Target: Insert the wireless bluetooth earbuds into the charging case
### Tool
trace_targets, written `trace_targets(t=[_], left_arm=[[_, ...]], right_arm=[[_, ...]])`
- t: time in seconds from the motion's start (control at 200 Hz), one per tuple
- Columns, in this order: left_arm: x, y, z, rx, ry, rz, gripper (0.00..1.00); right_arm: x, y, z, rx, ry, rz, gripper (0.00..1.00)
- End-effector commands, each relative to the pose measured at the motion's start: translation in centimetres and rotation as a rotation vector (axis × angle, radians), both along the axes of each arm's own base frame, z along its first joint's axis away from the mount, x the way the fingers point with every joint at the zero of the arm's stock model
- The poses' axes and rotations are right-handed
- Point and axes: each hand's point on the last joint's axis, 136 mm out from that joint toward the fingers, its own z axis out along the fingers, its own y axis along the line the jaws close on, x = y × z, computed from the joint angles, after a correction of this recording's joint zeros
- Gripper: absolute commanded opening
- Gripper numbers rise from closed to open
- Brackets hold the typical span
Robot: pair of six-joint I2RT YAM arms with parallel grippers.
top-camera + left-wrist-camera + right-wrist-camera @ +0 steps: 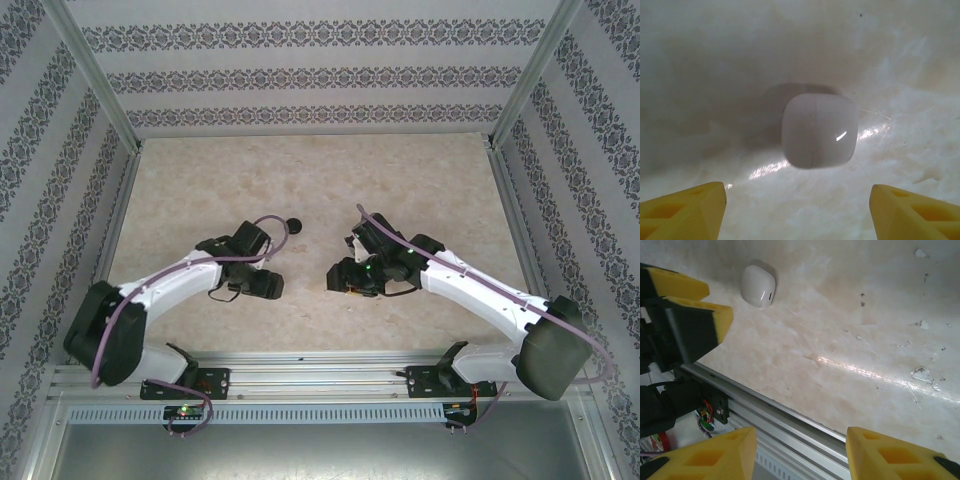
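Wide open and gripping nothing, the left tool (797, 216) is hovering with the charging case (820, 131) lying just ahead of the gap between its yellow fingertips (685, 210).
The right tool (802, 456) is also gaping, empty, hanging over the pale marbled desk (865, 340) near its aluminium edge rail (780, 415); its camera is catching the case beside the left tool's fingers (685, 285). Patterned walls (300, 80) are enclosing the desk in the top view.

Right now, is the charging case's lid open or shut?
Shut. The charging case lies on the table as one closed rounded pebble with only a thin seam line; no lid is raised in either wrist view.
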Motion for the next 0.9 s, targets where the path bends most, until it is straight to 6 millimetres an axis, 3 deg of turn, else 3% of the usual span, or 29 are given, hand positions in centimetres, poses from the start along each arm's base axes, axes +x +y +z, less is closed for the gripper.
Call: trace_targets(t=[0.0, 0.26, 0.48, 0.704, 0.894], left_arm=[[1.6, -1.8, -0.1, 0.01, -0.042, -0.084, 0.74], [2.1, -2.4, -2.7, 0.082, -0.006, -0.147, 0.76], [1.6, -2.9, -4.1, 0.075, 0.022, -0.161, 0.61], [1.5, -3.4, -3.3, 0.064, -0.02, -0.191, 0.49], [1.2, -5.9, -1.7, -0.057, -0.065, -0.303, 0.42]], right_arm=[[0.8, -0.9, 1.3, -0.013, -0.048, -0.035, 0.51], [0.6, -2.9, 1.4, 0.019, -0.03, -0.112, 0.52], [0.6, -5.1, 1.9, 0.012, -0.04, -0.162, 0.52], [1.3, -5.4, 1.7, 0.1, 0.001, -0.205, 0.52], [2.7, -4.9, 2.1, 0.151, 0.031, -0.195, 0.52]])
